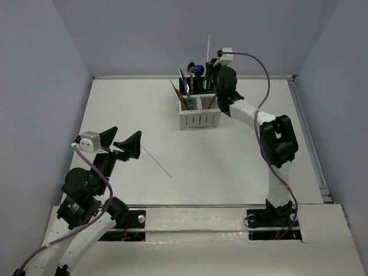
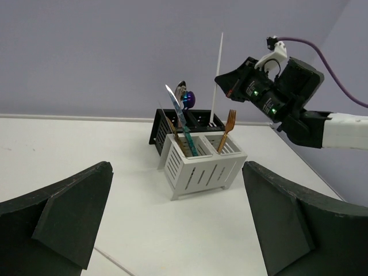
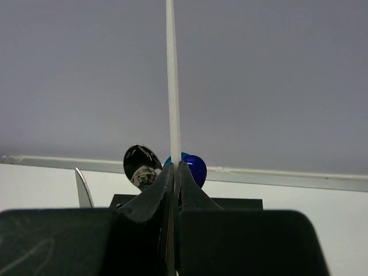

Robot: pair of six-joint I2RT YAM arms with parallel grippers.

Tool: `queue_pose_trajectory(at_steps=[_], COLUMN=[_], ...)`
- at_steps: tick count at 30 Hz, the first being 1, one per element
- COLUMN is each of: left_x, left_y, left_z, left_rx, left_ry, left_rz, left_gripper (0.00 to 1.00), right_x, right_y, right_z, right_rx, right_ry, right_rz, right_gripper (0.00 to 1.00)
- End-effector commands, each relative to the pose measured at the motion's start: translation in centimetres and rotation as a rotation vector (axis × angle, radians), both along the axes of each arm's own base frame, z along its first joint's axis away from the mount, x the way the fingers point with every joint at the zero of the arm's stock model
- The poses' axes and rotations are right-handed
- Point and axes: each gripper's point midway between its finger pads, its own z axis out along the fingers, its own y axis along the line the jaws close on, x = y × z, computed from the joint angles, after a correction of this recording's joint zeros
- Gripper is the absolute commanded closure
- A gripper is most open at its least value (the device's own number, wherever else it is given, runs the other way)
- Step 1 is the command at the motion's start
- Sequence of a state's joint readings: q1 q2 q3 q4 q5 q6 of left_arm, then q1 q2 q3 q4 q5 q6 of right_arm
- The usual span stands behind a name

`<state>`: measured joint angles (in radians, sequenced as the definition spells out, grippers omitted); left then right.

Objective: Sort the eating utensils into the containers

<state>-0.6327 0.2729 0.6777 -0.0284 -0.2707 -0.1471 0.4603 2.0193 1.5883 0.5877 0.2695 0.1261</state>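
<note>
Right gripper (image 3: 174, 172) is clamped tight on a white chopstick (image 3: 171, 86), standing upright over the back half of the caddy (image 1: 199, 119), so imo keep it vertical, lower it straight down clear of the spoons (image 3: 142, 164) back there, then let go.

In the right wrist view the thin white stick (image 3: 171, 69) leaves the picture at the top edge, and its lower end is hidden inside the closed jaws of the black right gripper (image 3: 174, 172). The body of this gripper hides most of the boxy caddy (image 3: 230, 202) and the lower part of a silver knife blade (image 3: 84, 190). In the left wrist view the bottom edge cuts off the left arm's two black fingers (image 2: 66, 221).
</note>
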Motion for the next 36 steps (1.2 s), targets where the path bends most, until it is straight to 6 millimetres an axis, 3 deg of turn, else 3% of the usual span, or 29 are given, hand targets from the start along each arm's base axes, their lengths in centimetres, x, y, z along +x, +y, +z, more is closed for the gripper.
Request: queue_pose_trajectory(at_steps=[1,7,12,15,19,20,21,23,24,26,29,31,33,34,36], left_x=[0.6,0.6,0.6,0.7,0.7,0.7,0.6,0.6,0.6,0.5,0.5,0.5,0.4,0.4,0.4], left_y=[-0.1,-0.2,0.0,0.0,0.0,0.0,0.0,0.0,0.0,0.0,0.0,0.1,0.1,0.1,0.1], left_z=[0.1,0.1,0.0,0.0,-0.1,-0.1,0.0,0.0,0.0,0.1,0.1,0.1,0.1,0.1,0.1], left_rx=[-0.011,-0.007,-0.008,-0.009,-0.008,-0.008,-0.010,-0.008,-0.009,-0.009,-0.010,-0.012,-0.012,-0.011,-0.011], left_ry=[-0.008,-0.005,-0.002,-0.002,-0.001,-0.001,-0.003,-0.004,-0.005,-0.007,-0.008,-0.010,-0.010,-0.011,-0.011], left_rz=[0.015,0.012,0.021,0.024,0.024,0.024,0.024,0.023,0.021,0.020,0.020,0.021,0.020,0.020,0.020], left_gripper=[0.01,0.01,0.01,0.01,0.01,0.01,0.01,0.01,0.01,0.01,0.01,0.01,0.01,0.01,0.01], right_x=[2.3,4.5,5.7,5.6,5.0,4.9,4.7,4.3,4.1,3.7,3.1,2.2,1.2,0.3,-1.0], right_y=[-1.5,-1.3,-1.1,-1.0,-1.1,-1.2,-1.1,-1.1,-1.0,-0.9,-1.2,-1.4,-1.2,-1.3,-1.1], right_z=[4.8,4.1,0.6,-1.0,-1.6,-1.6,-1.9,-1.1,-0.9,-0.1,0.1,1.8,2.0,3.8,4.8], right_rx=[0.025,-0.042,-0.096,-0.103,-0.102,-0.103,-0.105,-0.101,-0.103,-0.105,-0.104,-0.092,-0.053,-0.041,-0.021], right_ry=[-0.143,-0.156,-0.106,-0.075,-0.068,-0.070,-0.067,-0.079,-0.081,-0.084,-0.086,-0.113,-0.106,-0.131,-0.129], right_rz=[-0.048,-0.065,-0.075,-0.066,-0.061,-0.060,-0.051,-0.042,-0.032,-0.018,-0.017,-0.010,0.017,0.037,0.071], right_gripper=[1.00,1.00,1.00,1.00,0.99,0.95,0.84,0.71,0.61,0.53,0.48,0.45,0.44,0.44,0.44])
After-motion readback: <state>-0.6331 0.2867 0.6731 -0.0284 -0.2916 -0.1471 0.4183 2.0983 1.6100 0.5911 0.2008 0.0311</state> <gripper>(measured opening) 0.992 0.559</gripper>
